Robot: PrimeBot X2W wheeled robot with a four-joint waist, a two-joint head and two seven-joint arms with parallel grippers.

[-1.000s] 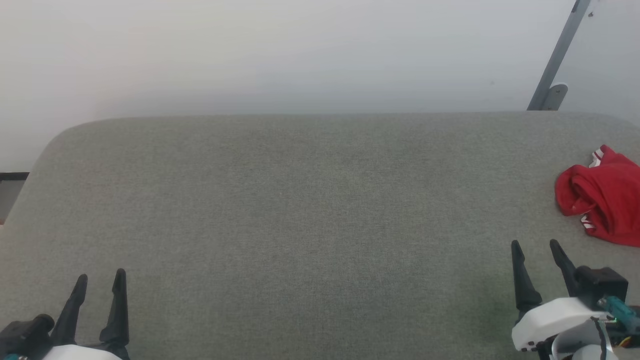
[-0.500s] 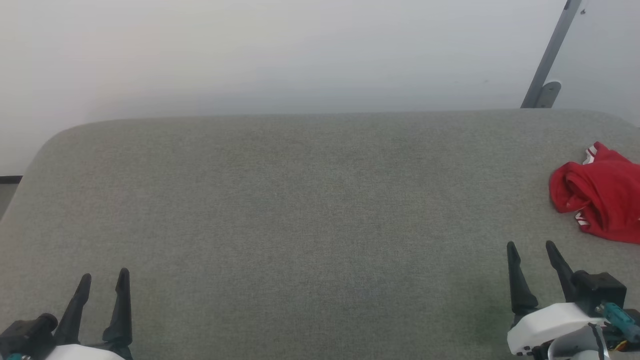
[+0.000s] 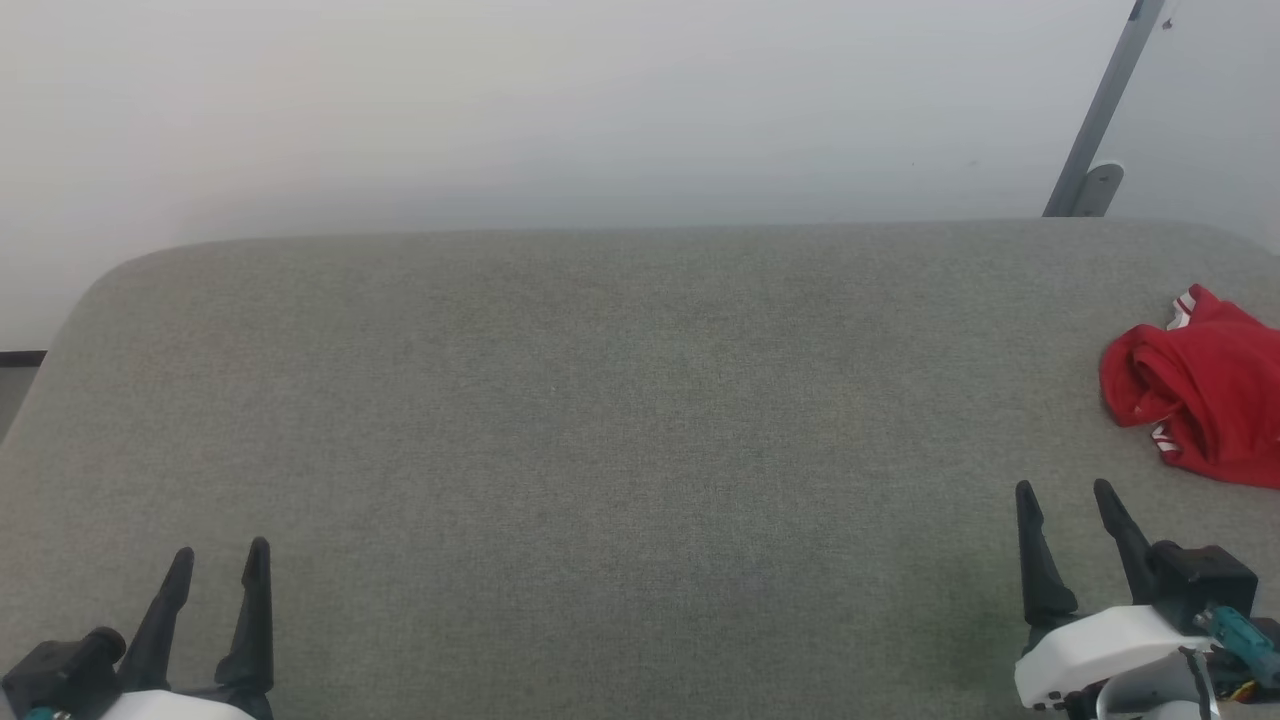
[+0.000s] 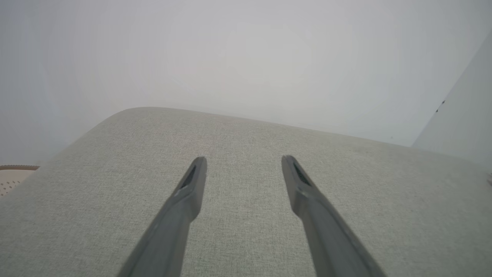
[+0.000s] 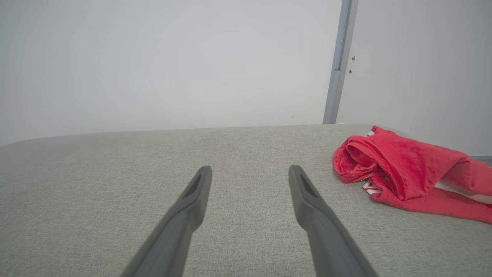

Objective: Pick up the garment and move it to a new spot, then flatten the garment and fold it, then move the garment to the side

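Note:
The garment (image 3: 1205,390) is a crumpled red heap with bits of red-and-white trim, lying at the far right of the grey-green padded surface (image 3: 620,400) and cut off by the head view's edge. In the right wrist view the garment (image 5: 407,169) lies ahead and to the right of the fingers. My right gripper (image 3: 1066,487) is open and empty, a short way in front of the garment and left of it. My left gripper (image 3: 221,548) is open and empty at the lower left. Both wrist views show spread fingers, left gripper (image 4: 243,158) and right gripper (image 5: 250,168).
A pale wall runs behind the padded surface. A grey metal post (image 3: 1100,110) with a bracket leans at the back right. The rim of a beige perforated basket (image 4: 11,175) peeks past the surface's left edge in the left wrist view.
The head camera shifted a little, so the whole picture slid. The left gripper has edged slightly right. The garment has not moved on the surface.

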